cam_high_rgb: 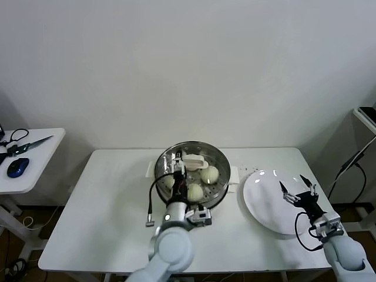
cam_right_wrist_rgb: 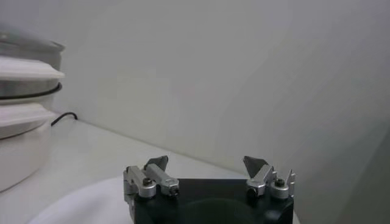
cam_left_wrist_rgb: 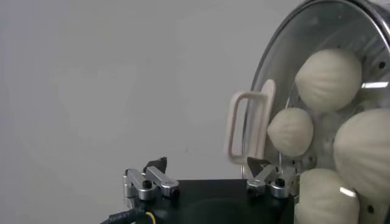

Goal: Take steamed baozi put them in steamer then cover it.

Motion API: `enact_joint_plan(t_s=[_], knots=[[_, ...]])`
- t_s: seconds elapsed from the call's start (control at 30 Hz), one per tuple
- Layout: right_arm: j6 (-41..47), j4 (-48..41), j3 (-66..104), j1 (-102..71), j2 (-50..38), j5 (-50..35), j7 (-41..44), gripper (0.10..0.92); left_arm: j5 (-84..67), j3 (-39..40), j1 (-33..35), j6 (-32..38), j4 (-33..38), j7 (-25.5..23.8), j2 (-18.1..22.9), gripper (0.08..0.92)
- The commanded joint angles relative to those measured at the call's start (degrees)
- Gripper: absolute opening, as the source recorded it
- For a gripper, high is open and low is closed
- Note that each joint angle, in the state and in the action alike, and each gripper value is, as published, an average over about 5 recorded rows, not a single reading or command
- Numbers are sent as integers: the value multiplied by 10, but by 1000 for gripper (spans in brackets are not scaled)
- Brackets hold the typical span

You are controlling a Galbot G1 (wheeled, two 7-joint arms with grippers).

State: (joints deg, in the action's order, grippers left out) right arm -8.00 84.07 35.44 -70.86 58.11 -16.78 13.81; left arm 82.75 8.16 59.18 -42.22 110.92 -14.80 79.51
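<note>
the cover (cam_high_rgb: 192, 157) sits on the steamer (cam_high_rgb: 218, 189) over four steamed baozi (cam_high_rgb: 210, 174), so the left gripper (cam_left_wrist_rgb: 210, 180) hangs beside its handle, jaws apart, while the right gripper (cam_high_rgb: 298, 192), also spread, idles above the plate (cam_high_rgb: 258, 200)

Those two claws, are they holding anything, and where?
Nothing. The left gripper stands open by the cover handle; the right gripper hangs open over the plate.

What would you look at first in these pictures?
First the shiny steamer in the middle of the white table, with its glass cover on and round white baozi showing through. The left gripper hangs open just at the cover's handle. To the right lies a bare white plate, with the right gripper open above it.
</note>
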Motion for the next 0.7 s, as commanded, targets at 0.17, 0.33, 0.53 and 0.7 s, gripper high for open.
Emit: enact_joint_plan(t_s=[0.17, 0.33, 0.53, 0.7], knots=[[19, 27, 7, -13, 5, -21, -3, 823, -297, -179, 177, 146, 159, 207, -63, 822], [16, 36, 14, -26, 10, -23, -2, 823, -481, -315, 259, 278, 158, 268, -49, 823], [11, 45, 22, -40, 17, -23, 1, 823, -701, -435, 326, 411, 97, 270, -8, 823], [7, 52, 27, -53, 20, -26, 8, 823, -832, -468, 353, 468, 42, 262, 8, 823]])
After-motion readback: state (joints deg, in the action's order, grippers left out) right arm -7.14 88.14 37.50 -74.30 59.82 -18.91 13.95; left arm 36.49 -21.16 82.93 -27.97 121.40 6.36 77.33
